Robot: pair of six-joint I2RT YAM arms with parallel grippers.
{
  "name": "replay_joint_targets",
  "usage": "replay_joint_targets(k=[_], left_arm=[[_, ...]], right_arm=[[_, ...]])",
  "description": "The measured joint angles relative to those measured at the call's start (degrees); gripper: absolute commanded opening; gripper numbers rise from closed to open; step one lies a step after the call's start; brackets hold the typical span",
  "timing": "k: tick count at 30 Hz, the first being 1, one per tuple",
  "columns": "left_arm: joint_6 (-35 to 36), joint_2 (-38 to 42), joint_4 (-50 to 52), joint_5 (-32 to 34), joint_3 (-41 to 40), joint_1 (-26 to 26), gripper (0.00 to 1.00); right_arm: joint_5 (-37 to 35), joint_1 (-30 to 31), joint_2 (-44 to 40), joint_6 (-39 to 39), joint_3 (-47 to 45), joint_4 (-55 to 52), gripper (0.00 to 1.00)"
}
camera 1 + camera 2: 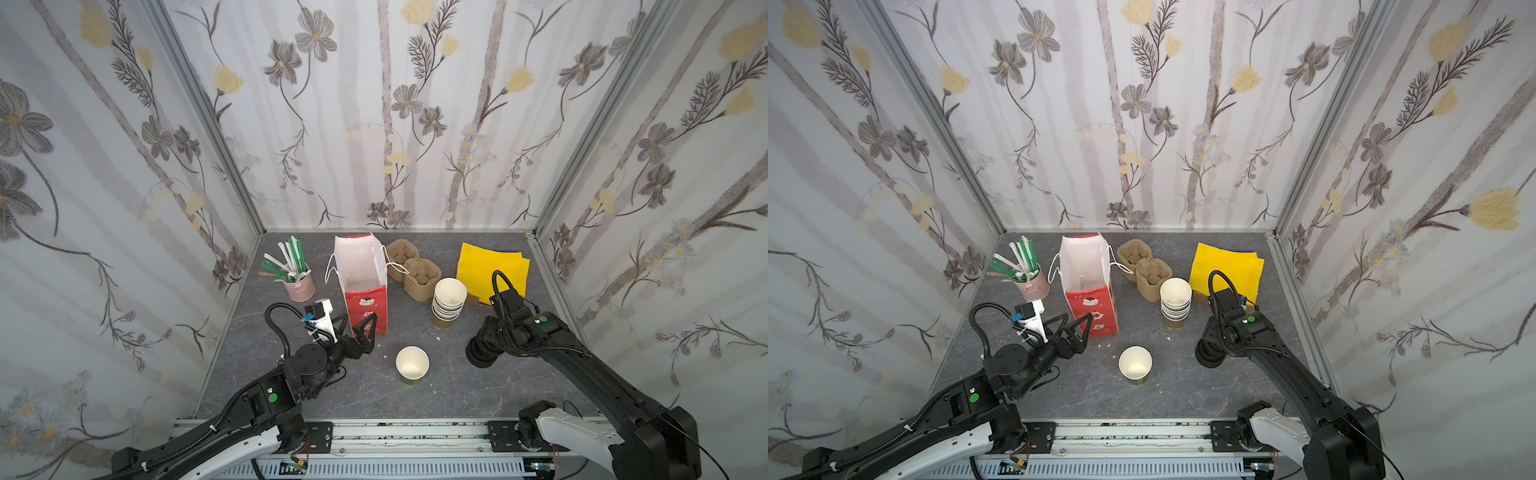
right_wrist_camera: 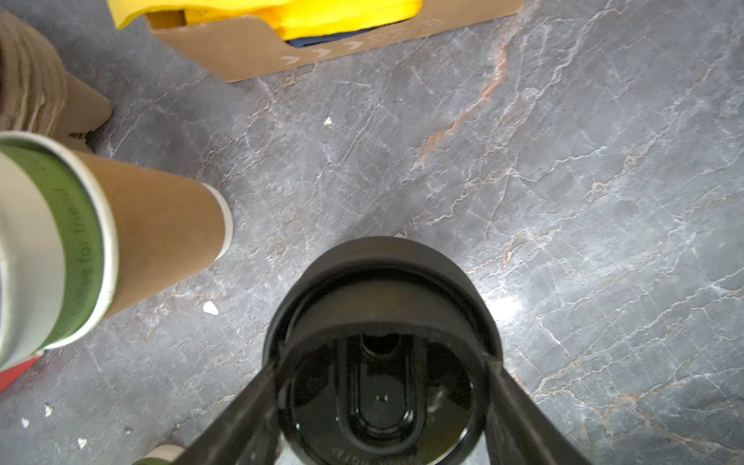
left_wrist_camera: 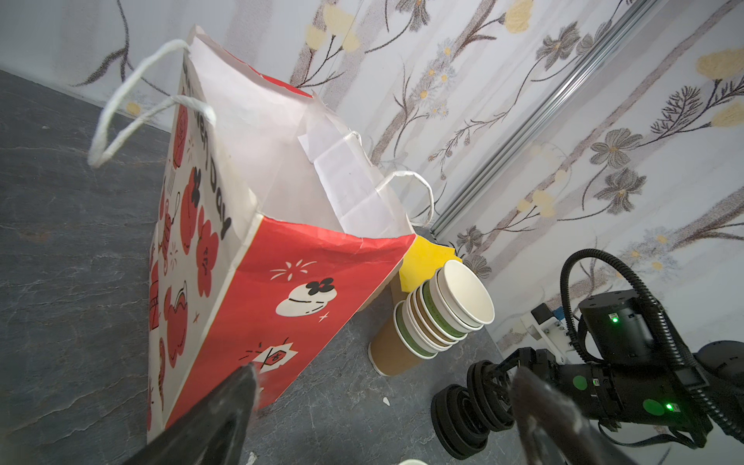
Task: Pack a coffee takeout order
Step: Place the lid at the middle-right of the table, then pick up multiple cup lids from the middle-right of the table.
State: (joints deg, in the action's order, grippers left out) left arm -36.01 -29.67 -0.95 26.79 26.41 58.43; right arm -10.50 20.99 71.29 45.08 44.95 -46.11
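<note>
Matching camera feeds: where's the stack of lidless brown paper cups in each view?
Both top views: stack of lidless brown paper cups right of centre, right of the red paper bag.
Left wrist: stack between that bag and the right arm.
Right wrist: stack close up, beside the round black plastic lid.
Shared landmark: yellow paper napkins just beyond the stack.

Noted: left arm [image 1: 307, 365] and right arm [image 1: 582, 365] black, with white base shells [image 1: 232, 453], round green stickers [image 1: 272, 397], ribbed cable conduits [image 1: 279, 328]. The left pincer [image 1: 359, 316] has black triangular fingers [image 3: 209, 422].
</note>
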Motion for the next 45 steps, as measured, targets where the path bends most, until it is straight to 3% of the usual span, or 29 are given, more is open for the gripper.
replay_joint_targets(k=[10, 17, 19, 24, 26, 29, 32, 38, 45], left_arm=[[0.0, 0.4, 0.0, 0.0, 0.0, 0.0, 1.00], [0.0, 0.4, 0.0, 0.0, 0.0, -0.1, 1.00], [0.0, 0.4, 0.0, 0.0, 0.0, -0.2, 1.00], [0.0, 0.3, 0.0, 0.0, -0.1, -0.2, 1.00], [0.0, 0.3, 0.0, 0.0, -0.1, -0.2, 1.00], [0.0, 0.4, 0.0, 0.0, -0.2, -0.2, 1.00], [0.0, 0.3, 0.0, 0.0, -0.2, -0.4, 1.00], [0.0, 0.0, 0.0, 0.0, -0.2, -0.5, 1.00], [0.1, -0.4, 0.0, -0.4, -0.2, -0.9, 1.00]], right_arm=[[-0.9, -15.3, -1.9, 0.1, -4.1, 0.0, 0.70], [0.2, -21.9, 4.0, -0.5, -5.2, 2.4, 0.70], [1.4, -22.2, 5.6, -0.8, -5.2, 3.5, 0.74], [2.6, -22.4, 8.3, -1.7, -4.5, 4.8, 0.99], [2.6, -22.3, 8.1, -1.7, -3.7, 4.7, 1.00], [1.2, -20.6, 6.2, -1.7, -2.3, 3.8, 1.00], [-0.6, -14.3, 3.7, -1.7, 1.2, 2.1, 1.00], [0.4, -4.2, 2.8, -0.8, 1.8, -0.2, 1.00], [5.1, 2.6, 6.7, 2.7, -0.7, 0.2, 1.00]])
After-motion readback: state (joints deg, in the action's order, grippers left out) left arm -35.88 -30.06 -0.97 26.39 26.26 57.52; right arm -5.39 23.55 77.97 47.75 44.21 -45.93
